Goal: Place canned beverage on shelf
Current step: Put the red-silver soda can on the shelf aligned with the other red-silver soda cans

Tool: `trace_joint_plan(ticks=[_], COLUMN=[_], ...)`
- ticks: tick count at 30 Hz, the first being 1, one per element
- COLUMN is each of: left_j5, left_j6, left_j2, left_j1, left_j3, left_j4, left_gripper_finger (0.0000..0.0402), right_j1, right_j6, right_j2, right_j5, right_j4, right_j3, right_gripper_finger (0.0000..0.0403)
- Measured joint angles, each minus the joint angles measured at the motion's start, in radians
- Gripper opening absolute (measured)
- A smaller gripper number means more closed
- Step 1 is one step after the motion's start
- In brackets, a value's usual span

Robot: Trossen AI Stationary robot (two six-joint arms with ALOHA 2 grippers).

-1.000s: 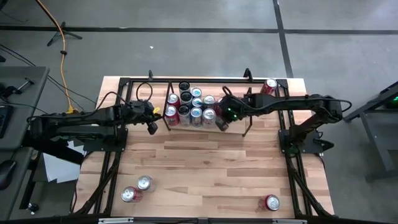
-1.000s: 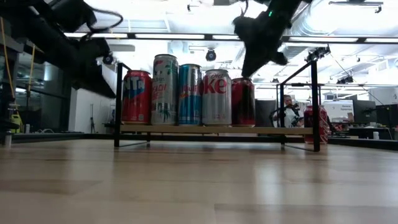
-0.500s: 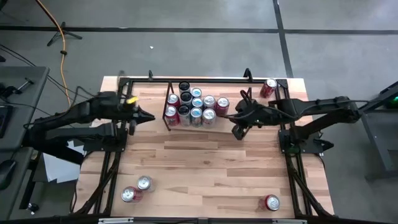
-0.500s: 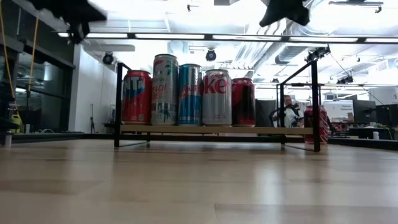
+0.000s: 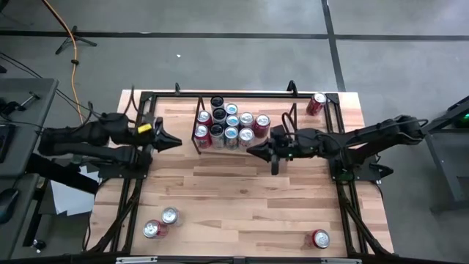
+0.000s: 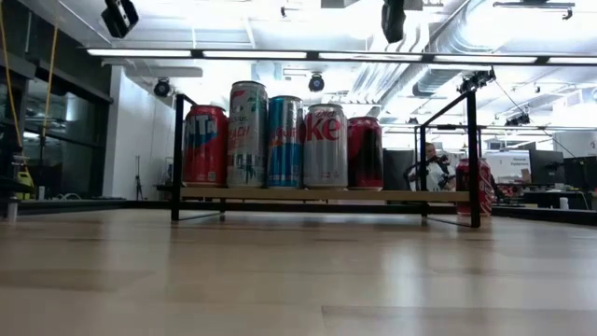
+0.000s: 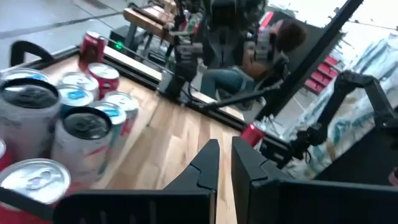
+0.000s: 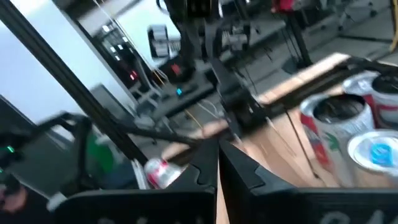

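Observation:
The shelf (image 5: 280, 121) stands at the table's far middle, a black rod rack (image 6: 392, 196). Several upright cans (image 5: 229, 123) are clustered on its left half, standing on their bases (image 6: 280, 140). My left gripper (image 5: 176, 141) hovers left of the shelf, shut and empty, pointing level toward the cans (image 7: 68, 124). My right gripper (image 5: 250, 149) hovers just in front of the shelf's near edge, shut and empty, pointing toward the table's left. In the low view both hang high above the table, left (image 6: 119, 17) and right (image 6: 393, 19).
Loose cans lie on the table: one at the far right corner (image 5: 317, 103), two near the left front (image 5: 161, 223), one near the right front (image 5: 320, 238). Black rails (image 5: 344, 198) run along both sides. Bare wood lies between shelf and front edge.
Both grippers have risen away from the shelf and tipped from pointing down to level. The left one drew back toward the table's left edge. The right one pulled back from the cans' right end toward the near edge. Both stayed shut; the cans have not moved.

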Motion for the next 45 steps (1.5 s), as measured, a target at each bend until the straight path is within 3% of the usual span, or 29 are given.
trace_joint_plan(ticks=[9,17,21,28,33,40,45], left_j5=[-0.116,-0.111,-0.116,-0.065,-0.007,0.017,0.012], left_j6=[0.044,0.143,0.114,0.034,0.089,0.218,0.184], left_j2=[0.046,0.054,0.065,0.167,0.325,0.502,0.569], left_j1=[-0.223,-0.269,-0.269,-0.276,-0.326,-0.408,-0.446], left_j3=[0.000,0.000,0.000,0.063,0.124,0.240,0.304], left_j4=[0.019,0.072,0.203,0.354,0.707,1.061,1.128], left_gripper_finger=[0.0000,0.0008,0.0050,0.0178,0.0250,0.0273,0.0271], right_j1=[0.000,0.000,0.000,0.000,0.000,0.000,0.000], right_j6=[0.009,0.053,0.075,0.086,0.086,0.021,-0.077], right_j2=[-0.001,-0.001,-0.001,-0.001,-0.001,-0.024,-0.057], right_j5=[0.035,0.107,0.113,0.106,0.056,0.037,0.037], right_j4=[0.030,0.025,0.022,-0.020,-0.037,-0.042,-0.042], right_j3=[0.018,0.049,0.050,0.050,0.050,0.050,0.050], right_gripper_finger=[0.0000,0.0000,0.0000,0.0000,0.0000,0.0000,0.0000])
